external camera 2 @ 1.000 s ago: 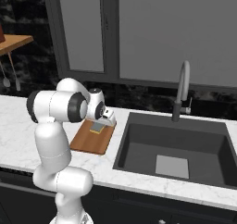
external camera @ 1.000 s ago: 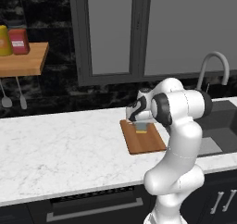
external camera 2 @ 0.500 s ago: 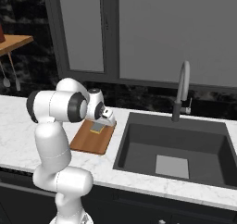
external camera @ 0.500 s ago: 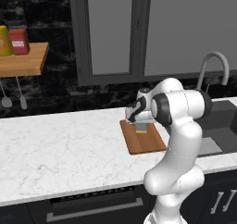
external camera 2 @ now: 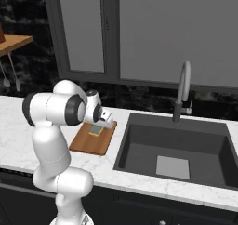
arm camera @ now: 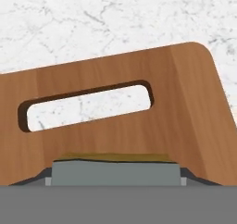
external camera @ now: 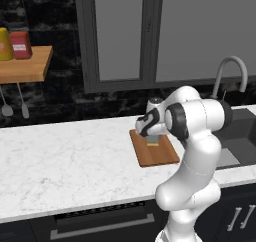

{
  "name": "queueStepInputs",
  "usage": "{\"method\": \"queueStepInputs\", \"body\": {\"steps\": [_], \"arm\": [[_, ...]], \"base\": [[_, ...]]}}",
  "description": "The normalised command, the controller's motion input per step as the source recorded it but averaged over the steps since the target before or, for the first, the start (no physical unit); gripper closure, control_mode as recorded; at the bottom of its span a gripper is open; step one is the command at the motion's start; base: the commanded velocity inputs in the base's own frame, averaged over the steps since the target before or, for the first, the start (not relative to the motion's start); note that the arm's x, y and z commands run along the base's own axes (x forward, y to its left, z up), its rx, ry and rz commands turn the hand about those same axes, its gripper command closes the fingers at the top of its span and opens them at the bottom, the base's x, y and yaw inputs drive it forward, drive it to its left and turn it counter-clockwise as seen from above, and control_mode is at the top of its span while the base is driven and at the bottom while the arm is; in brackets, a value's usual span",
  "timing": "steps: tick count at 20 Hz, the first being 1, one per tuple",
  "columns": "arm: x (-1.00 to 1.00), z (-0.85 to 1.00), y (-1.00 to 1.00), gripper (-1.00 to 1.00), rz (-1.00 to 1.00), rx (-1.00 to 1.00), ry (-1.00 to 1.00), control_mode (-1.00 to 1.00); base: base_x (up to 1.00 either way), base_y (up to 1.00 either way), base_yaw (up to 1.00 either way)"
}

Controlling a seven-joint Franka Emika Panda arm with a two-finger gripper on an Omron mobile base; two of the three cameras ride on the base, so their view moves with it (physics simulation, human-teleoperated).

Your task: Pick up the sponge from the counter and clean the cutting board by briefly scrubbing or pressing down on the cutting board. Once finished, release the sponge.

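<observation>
The reddish-brown cutting board [external camera: 159,155] lies on the white marble counter [external camera: 60,161] just left of the sink. The sponge [external camera: 152,142] rests flat on the board's far half, grey layer up, with a yellow edge showing. My gripper [external camera: 152,138] points down onto it, its fingers against the sponge's two ends. From the right base view the sponge [external camera 2: 95,130] sits under the gripper [external camera 2: 99,126] on the board [external camera 2: 88,142]. In the hand view the sponge [arm camera: 115,171] fills the space between the fingertips [arm camera: 45,176], pressed against the board [arm camera: 115,121], whose handle slot lies beyond.
The dark sink [external camera 2: 176,149] with a curved faucet [external camera 2: 182,91] sits right of the board. A light-wood wall shelf [external camera: 25,66] with jars hangs at the left, utensils below it. Dark-framed windows [external camera: 165,31] back the counter.
</observation>
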Motion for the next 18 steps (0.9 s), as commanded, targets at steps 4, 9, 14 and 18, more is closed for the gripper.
{"method": "queueStepInputs", "body": {"steps": [4, 9, 14, 18], "arm": [[-0.66, -0.36, 0.05, 1.0, 0.0, -0.02, -0.07, -1.0], [-0.73, -0.36, 0.03, 1.0, 0.0, -0.02, -0.04, -1.0], [-0.76, -0.32, 0.05, 1.0, 0.0, -0.03, -0.03, -1.0], [-0.75, -0.34, 0.07, 1.0, 0.0, -0.03, -0.02, -1.0]], "base": [[0.0, 0.0, 0.0], [0.0, 0.0, 0.0], [0.0, 0.0, 0.0], [0.0, 0.0, 0.0]]}}
